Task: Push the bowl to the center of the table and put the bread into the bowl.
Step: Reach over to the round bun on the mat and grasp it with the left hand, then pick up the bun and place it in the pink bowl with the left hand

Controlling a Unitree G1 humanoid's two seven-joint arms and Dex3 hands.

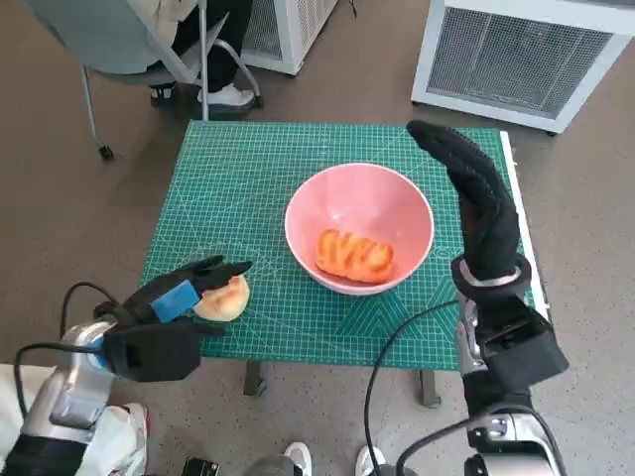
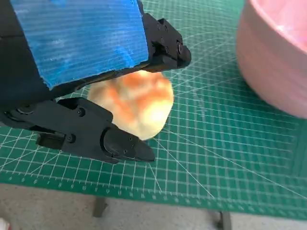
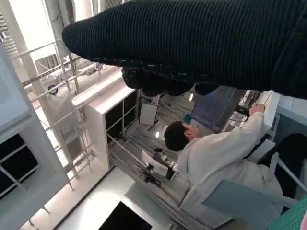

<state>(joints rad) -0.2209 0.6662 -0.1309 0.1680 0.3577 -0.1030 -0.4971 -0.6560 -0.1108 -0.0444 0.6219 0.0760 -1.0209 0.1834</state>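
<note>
Reaching for a pale golden round bread — left hand fingers open round it, right hand fingers spread, empty.

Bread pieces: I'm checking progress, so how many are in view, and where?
2. One bread lies in the pink bowl; another bread sits on the mat within the left hand.

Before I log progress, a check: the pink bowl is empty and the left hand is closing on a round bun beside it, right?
Not quite. The pink bowl is not empty: the head view shows a striped bread roll lying inside it. The rest holds: the left hand is around a round bun on the mat beside the bowl.
</note>
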